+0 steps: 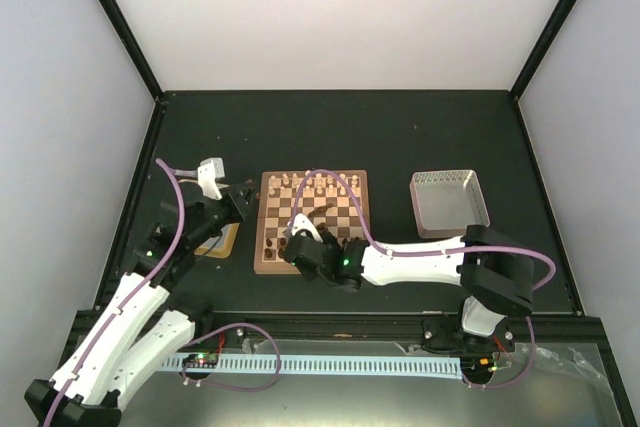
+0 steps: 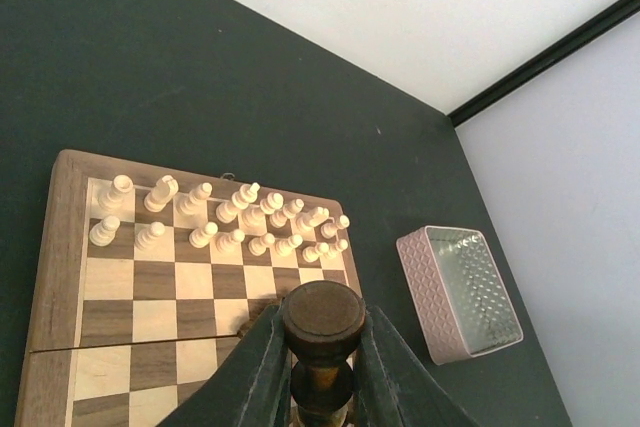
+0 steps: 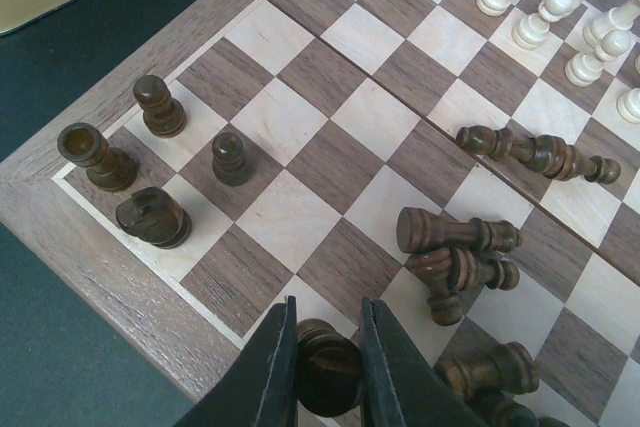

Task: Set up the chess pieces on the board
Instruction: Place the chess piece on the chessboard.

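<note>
The board [image 1: 312, 257] lies mid-table with cream chess pieces [image 1: 318, 185] standing in two rows along its far side. My left gripper [image 1: 247, 198] hovers by the board's left edge, shut on a dark brown piece [image 2: 323, 319] whose round base faces the camera. My right gripper [image 3: 328, 327] is low over the board's near left corner, shut on another dark piece [image 3: 328, 375]. Beside it stand a dark rook [image 3: 95, 155], a knight [image 3: 152, 217] and two pawns [image 3: 160, 105]. Several dark pieces [image 3: 455, 247] lie toppled on the squares to the right.
A grey-pink box [image 1: 449, 203] sits right of the board. A gold-rimmed tray [image 1: 222, 242] lies left of it, partly under my left arm. Black frame rails edge the table.
</note>
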Robot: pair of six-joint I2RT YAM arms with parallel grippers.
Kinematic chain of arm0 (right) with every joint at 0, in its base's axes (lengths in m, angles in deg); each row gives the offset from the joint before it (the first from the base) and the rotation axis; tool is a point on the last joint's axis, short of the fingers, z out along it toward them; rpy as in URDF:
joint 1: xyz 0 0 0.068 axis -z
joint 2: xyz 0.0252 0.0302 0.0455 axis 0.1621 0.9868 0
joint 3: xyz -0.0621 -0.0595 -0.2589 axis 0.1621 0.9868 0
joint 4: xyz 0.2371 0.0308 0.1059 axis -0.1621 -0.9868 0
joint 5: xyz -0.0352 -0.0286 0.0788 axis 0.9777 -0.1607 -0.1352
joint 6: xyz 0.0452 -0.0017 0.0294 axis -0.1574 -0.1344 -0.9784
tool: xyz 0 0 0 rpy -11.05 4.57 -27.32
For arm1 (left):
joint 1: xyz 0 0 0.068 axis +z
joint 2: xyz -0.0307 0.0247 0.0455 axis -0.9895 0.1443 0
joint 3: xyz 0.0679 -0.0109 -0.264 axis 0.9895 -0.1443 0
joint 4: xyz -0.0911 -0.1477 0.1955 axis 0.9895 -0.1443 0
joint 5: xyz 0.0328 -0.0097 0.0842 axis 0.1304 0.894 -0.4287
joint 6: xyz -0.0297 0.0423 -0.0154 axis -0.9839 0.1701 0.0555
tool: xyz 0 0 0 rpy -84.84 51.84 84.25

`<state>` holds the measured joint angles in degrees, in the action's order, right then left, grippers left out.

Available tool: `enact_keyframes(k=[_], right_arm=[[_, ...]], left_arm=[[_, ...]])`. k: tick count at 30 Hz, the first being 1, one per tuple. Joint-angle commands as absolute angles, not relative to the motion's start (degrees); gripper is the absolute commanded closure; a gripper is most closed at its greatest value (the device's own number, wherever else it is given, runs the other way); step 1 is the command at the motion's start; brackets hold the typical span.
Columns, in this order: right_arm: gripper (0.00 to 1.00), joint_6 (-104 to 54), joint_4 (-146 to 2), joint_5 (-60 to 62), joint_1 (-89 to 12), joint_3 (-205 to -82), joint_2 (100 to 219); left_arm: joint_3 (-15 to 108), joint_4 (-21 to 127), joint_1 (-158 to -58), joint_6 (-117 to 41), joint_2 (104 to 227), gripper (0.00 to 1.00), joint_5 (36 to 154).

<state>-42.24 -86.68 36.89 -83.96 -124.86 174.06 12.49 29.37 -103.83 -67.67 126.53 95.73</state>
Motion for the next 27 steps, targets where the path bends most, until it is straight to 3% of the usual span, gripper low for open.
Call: enact_keyframes(k=[1, 9, 14, 18, 23, 27], right_arm=[[0.95, -41.76, -82.89, 37.00, -84.36, -123.73, 174.97], [0.93, -42.92, -82.72, 36.96, -84.39, -123.06, 176.43], [0.87, -43.40, -83.10, 36.72, -84.38, -122.87, 176.50], [0.73, -45.10, -83.85, 36.61, -84.32, -122.98, 174.20], [0.48, -48.18, -84.11, 35.96, -82.91, -123.06, 167.14], [0.43, -50.87, -82.81, 32.95, -79.94, -121.78, 159.20]], left_arm=[[12.37, 30.05, -103.39, -68.42, 126.34, 0.98, 96.73], [12.16, 30.58, -103.41, -68.52, 126.43, 0.98, 97.20], [12.03, 30.71, -103.40, -68.50, 126.58, 0.98, 97.28], [11.98, 30.87, -103.41, -68.58, 126.70, 0.98, 97.48], [11.97, 31.64, -103.39, -68.55, 127.25, 0.97, 99.47], [11.81, 33.99, -103.41, -69.06, 127.99, 0.97, 103.52]])
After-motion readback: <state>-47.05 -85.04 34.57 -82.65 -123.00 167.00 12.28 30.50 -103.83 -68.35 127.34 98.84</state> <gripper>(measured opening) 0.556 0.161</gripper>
